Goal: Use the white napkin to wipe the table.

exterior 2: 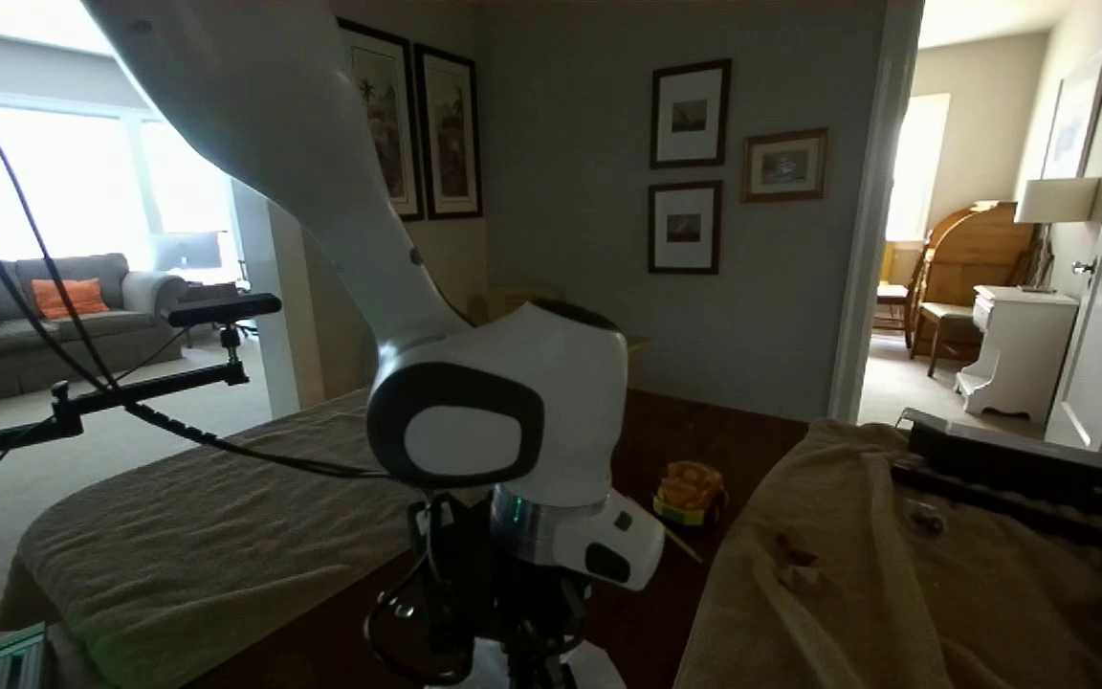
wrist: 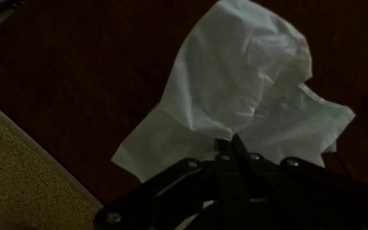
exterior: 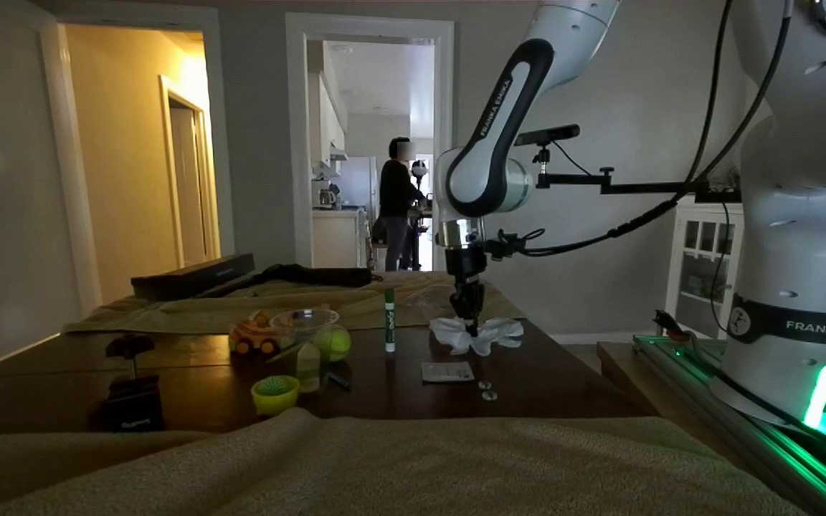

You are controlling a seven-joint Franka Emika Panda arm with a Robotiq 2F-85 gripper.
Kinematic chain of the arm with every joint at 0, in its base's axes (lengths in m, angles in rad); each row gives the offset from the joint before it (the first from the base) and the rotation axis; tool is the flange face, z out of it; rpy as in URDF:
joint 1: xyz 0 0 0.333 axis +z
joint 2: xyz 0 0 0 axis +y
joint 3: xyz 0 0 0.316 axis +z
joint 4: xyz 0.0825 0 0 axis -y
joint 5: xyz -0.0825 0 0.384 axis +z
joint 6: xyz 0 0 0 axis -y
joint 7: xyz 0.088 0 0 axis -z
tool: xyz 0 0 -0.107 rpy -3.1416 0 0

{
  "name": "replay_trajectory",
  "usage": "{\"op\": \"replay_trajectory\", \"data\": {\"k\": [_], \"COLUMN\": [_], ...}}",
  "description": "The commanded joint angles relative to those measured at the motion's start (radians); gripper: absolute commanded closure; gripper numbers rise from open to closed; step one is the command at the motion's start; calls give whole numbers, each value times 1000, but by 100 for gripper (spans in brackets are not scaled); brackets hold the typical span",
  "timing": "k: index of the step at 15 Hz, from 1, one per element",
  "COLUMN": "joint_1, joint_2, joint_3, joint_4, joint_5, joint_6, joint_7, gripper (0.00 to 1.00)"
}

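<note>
White napkin [wrist: 217, 86], in pincer [wrist: 230, 140], towel edge [wrist: 37, 149] near

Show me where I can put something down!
In an exterior view, the dark wooden table looks bare between the black stand and round yellow cup, and right of two silver discs. It's crowded around the clear plastic bowl, orange toy truck and lime ball.
</note>
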Motion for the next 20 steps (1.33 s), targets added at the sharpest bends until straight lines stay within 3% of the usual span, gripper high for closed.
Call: {"op": "replay_trajectory", "data": {"k": [1,9,14,20], "joint_1": [-5,-5,-2,-45], "joint_2": [52,70,108,177], "joint_3": [11,24,33,100], "joint_4": [83,262,259,299], "joint_5": [-52,-74,-88,-22], "joint_6": [-7,-49,-37,-82], "joint_7": [-7,0,-3,-71], "gripper": [99,99,99,99]}}
